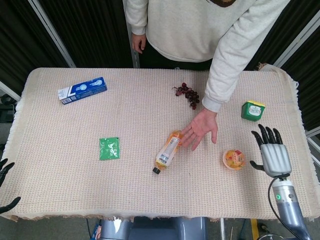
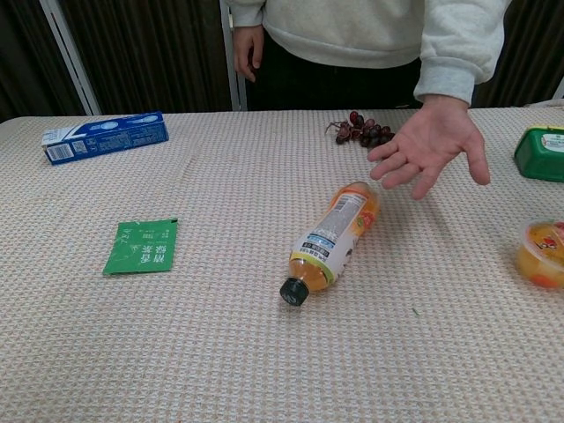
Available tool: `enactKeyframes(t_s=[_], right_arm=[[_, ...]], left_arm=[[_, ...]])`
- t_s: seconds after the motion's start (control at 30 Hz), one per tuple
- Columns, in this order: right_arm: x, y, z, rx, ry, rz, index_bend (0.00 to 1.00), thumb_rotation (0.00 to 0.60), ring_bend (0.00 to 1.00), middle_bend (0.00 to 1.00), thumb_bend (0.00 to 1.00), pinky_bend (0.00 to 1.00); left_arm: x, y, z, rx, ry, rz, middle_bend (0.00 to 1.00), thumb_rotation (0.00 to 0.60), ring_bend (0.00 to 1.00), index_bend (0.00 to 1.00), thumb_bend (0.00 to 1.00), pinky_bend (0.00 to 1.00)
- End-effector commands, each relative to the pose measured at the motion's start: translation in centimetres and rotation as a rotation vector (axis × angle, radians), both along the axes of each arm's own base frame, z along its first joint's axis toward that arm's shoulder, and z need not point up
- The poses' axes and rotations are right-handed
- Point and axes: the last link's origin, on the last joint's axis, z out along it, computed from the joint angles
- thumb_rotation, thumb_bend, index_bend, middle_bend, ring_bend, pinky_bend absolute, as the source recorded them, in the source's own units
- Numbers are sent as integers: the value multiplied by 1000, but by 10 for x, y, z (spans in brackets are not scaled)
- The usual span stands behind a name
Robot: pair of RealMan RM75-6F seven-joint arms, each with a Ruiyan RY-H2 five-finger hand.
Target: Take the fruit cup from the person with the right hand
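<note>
The fruit cup, a small clear tub of orange fruit, stands on the table mat at the right; the chest view shows the fruit cup at its right edge. My right hand hovers just right of it, fingers spread, holding nothing and apart from the cup. The person's open palm hangs empty over the mat, left of the cup. Only the dark fingertips of my left hand show at the lower left edge, spread and empty.
An orange drink bottle lies on its side mid-table. A green sachet lies left of it. A blue box sits far left, grapes at the back, and a green tub far right.
</note>
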Motion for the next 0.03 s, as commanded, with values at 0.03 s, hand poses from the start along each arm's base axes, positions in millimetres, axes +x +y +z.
enactKeyframes(t_s=[0.03], right_arm=[[-24, 28, 19, -73, 23, 106, 135, 600, 0, 0, 58, 0]], left_arm=[[0, -1, 0, 2, 4, -3, 0, 600, 0, 79, 241, 0]])
